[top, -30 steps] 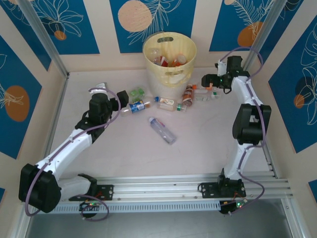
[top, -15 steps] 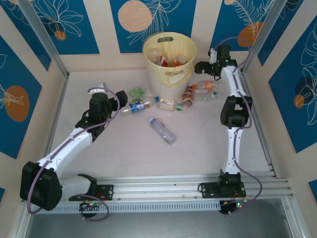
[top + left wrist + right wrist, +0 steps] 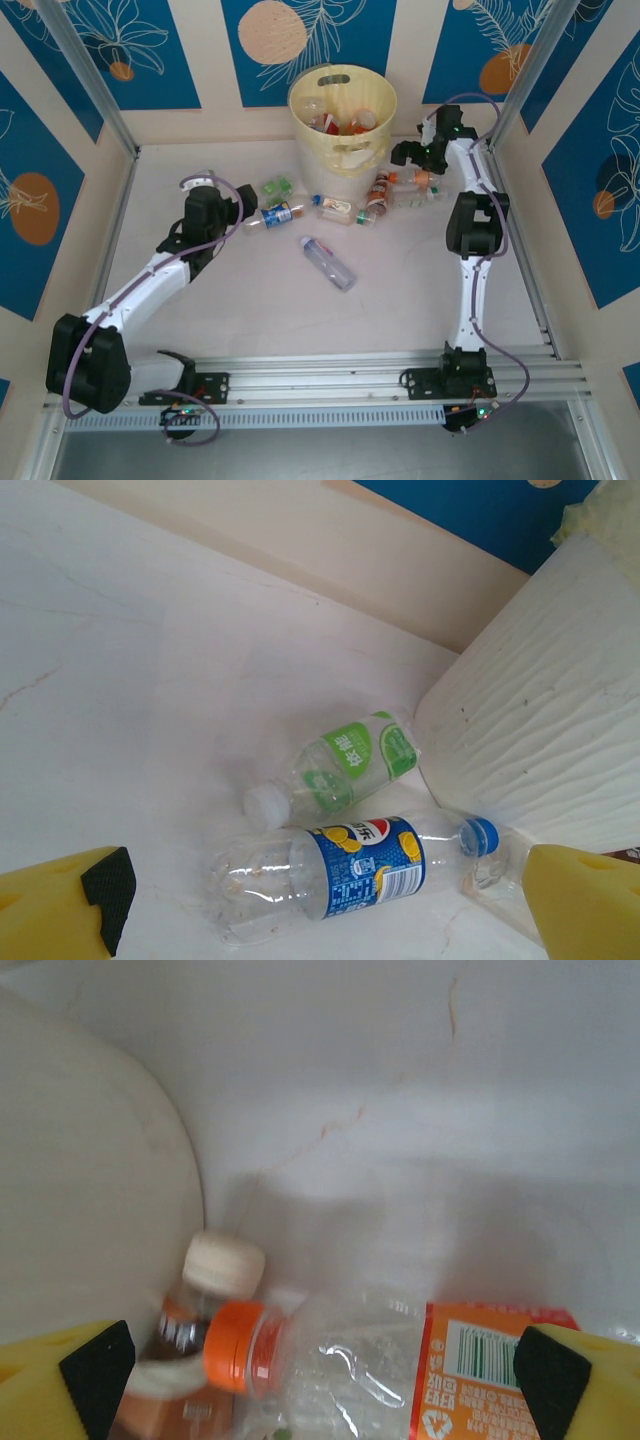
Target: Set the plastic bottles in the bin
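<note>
After swinging toward the bin [image 3: 345, 155], lowering the wide, empty right end effector [image 3: 320, 1365] over the orange-capped bottle [image 3: 395, 1365], readying the next pick.

Orange-label bottle [image 3: 480, 1365] cut off at bottom edge, bin [image 3: 540, 710] cropped at left, bottles [image 3: 330, 122] inside it too small to count

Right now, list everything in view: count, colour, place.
bin: one, pale yellow, far centre.
bottles in the bin: several, clear with red and white.
green-label bottle: one, left of the bin.
blue-label bottle: one, blue cap, beside the green one.
white-label bottle: one, before the bin.
blue-capped clear bottle: one, table middle.
orange and brown bottles: two, right of the bin.
table: one, whitish.
left gripper: open, near blue-label bottle.
right gripper: open, over the right cluster.
</note>
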You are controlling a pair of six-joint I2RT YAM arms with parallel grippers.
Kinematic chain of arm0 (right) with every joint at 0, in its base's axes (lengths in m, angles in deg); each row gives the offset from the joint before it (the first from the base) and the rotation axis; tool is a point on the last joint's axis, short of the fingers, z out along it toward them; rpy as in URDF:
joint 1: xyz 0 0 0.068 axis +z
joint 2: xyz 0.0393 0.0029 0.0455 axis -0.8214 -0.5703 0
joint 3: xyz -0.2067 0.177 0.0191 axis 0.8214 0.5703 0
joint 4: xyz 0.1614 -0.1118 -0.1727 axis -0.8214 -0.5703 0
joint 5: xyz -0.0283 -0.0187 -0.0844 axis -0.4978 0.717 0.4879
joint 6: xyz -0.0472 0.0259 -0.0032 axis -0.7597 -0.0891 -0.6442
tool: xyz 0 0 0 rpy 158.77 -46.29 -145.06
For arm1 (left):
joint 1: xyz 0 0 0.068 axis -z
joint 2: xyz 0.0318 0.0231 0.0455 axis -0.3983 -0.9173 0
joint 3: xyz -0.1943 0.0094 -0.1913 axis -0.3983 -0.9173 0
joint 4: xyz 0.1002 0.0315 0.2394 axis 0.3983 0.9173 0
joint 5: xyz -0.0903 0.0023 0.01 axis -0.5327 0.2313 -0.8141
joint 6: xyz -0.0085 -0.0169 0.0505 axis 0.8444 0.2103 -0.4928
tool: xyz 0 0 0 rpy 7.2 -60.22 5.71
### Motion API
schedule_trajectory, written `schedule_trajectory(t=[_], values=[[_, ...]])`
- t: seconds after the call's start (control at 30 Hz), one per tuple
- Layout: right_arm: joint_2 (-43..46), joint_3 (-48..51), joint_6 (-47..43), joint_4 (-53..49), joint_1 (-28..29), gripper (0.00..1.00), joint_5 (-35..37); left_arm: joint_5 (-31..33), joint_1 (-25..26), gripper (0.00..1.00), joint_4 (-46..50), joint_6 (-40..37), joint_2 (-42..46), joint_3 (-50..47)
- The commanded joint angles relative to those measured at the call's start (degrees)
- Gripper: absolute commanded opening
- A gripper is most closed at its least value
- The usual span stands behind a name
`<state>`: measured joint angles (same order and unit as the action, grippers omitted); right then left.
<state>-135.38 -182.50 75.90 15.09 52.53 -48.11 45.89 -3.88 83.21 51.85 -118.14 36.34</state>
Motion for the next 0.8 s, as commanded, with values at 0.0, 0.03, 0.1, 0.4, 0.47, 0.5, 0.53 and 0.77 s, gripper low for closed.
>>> schedule_trajectory(t=[0.0, 0.03, 0.1, 0.4, 0.47, 0.5, 0.53, 0.77], values=[[7.74, 9.78, 1.17, -2.25, 0.46, 1.00, -1.37, -0.71, -0.87, 1.00, 0.60, 0.81, 0.51, -0.03], [9.93, 13.31, 1.37, -1.59, 0.49, 1.00, -1.36, -0.68, -0.87, 1.00, 0.55, 0.90, 0.72, -0.30], [14.24, 20.07, 1.69, 0.12, 0.80, 1.00, -1.70, -0.57, -1.00, 1.00, 0.35, 1.11, 1.10, -0.81], [26.70, 37.09, 3.85, 4.52, 2.64, 1.00, -2.33, -1.91, -1.49, 1.00, -0.40, 2.27, 1.82, -2.45], [27.60, 38.18, 3.77, 4.38, 3.08, 1.00, -1.65, -1.81, -1.49, 1.00, -0.57, 2.52, 2.30, -3.02], [27.99, 38.56, 3.75, 4.29, 3.43, 1.00, -0.58, -1.80, -1.54, 1.00, -0.65, 2.53, 2.66, -3.39], [28.36, 38.82, 3.75, 4.22, 3.69, 0.99, 0.79, -1.72, -1.57, 1.00, -0.62, 2.48, 3.06, -3.72], [25.36, 34.81, 1.92, 1.47, 4.19, 0.98, 15.24, -0.87, -2.09, 1.00, 0.12, 2.26, 5.62, -5.34]])
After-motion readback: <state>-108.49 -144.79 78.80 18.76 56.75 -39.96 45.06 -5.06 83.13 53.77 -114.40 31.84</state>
